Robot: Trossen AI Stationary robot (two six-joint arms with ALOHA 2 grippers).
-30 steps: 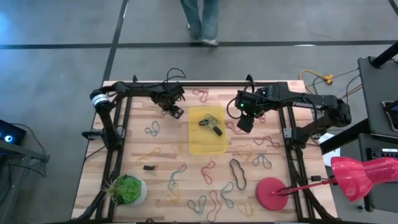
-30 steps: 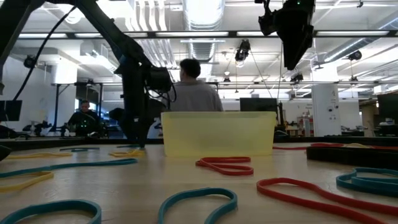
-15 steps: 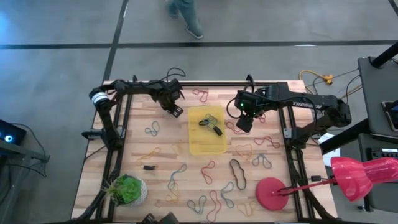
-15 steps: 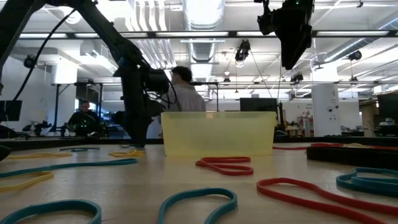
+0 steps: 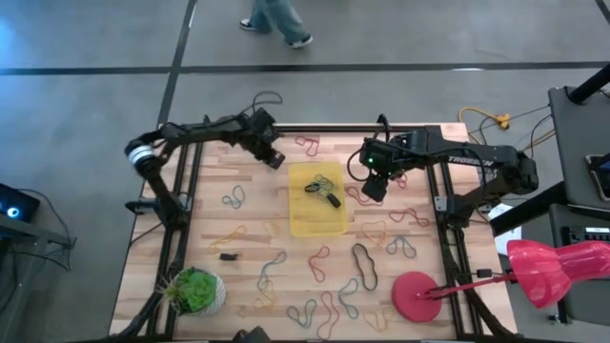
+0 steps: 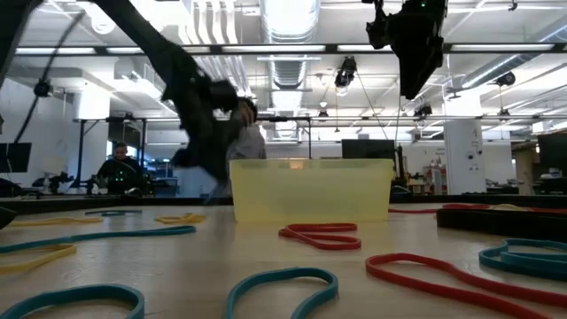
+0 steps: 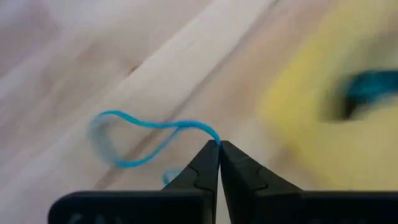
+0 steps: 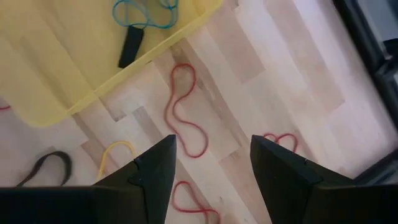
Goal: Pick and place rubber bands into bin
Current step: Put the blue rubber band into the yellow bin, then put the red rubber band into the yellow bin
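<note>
The yellow bin (image 5: 317,221) stands mid-table; a blue rubber band (image 8: 146,12) and a small black piece (image 8: 130,45) lie in it. My left gripper (image 5: 274,157) is just off the bin's far left corner, raised above the table, and is shut on a blue rubber band (image 7: 140,134). My right gripper (image 5: 375,186) hangs open and empty above the table just right of the bin; it shows high in the low view (image 6: 416,80). A red rubber band (image 8: 183,112) lies on the wood under it. Several more coloured bands lie around the bin. My left gripper pinches the blue rubber band at one end of its loop (image 7: 213,138), between its two fingertips. The rest of the loop trails slack away from the tips. Whether its far end touches the wood I cannot tell.
A green plant ball (image 5: 197,291) sits at the near left corner and a round red disc (image 5: 416,295) at the near right. A small black object (image 5: 228,255) lies left of the bin. A person (image 5: 276,19) walks on the floor beyond the far edge.
My left gripper has gone up and toward the table's far edge, shifting slightly toward the bin, with its arm swinging from upright to slanted. It moves fast and shows blurred.
</note>
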